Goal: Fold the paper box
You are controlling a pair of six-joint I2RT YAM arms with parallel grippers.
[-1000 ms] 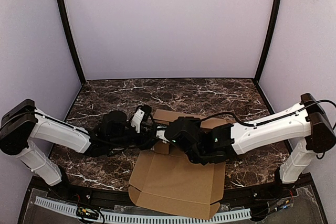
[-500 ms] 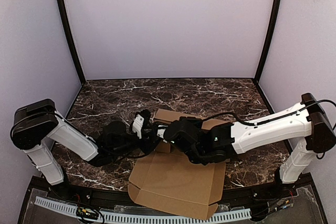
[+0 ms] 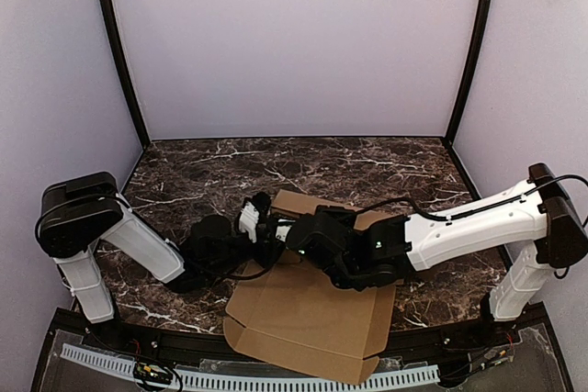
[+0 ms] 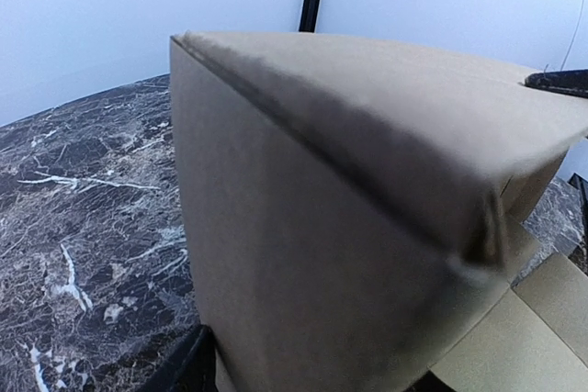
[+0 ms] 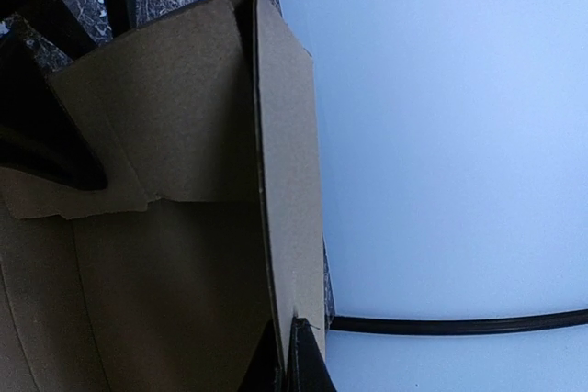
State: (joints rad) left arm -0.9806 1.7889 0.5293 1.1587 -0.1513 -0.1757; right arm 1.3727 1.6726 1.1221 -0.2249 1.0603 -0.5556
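The paper box (image 3: 303, 319) is brown cardboard, its front sheet flat on the table and its back part folded up between the two arms. My left gripper (image 3: 265, 227) meets the raised part from the left. In the left wrist view a cardboard wall (image 4: 322, 227) fills the frame, and the gripper (image 4: 308, 375) is open with its dark fingers (image 4: 188, 366) astride the wall's foot. My right gripper (image 3: 292, 238) reaches in from the right. In the right wrist view it (image 5: 296, 357) is shut on the thin edge of an upright cardboard wall (image 5: 285, 181).
The dark marble table (image 3: 202, 172) has purple walls on three sides and black posts at the back corners. A white slotted strip (image 3: 230, 378) runs along the near edge. A black corner post shows in the right wrist view.
My left arm has swung right and drawn in against the box's raised left side. The flat front sheet has shifted slightly. The right arm has kept its hold and barely moved.
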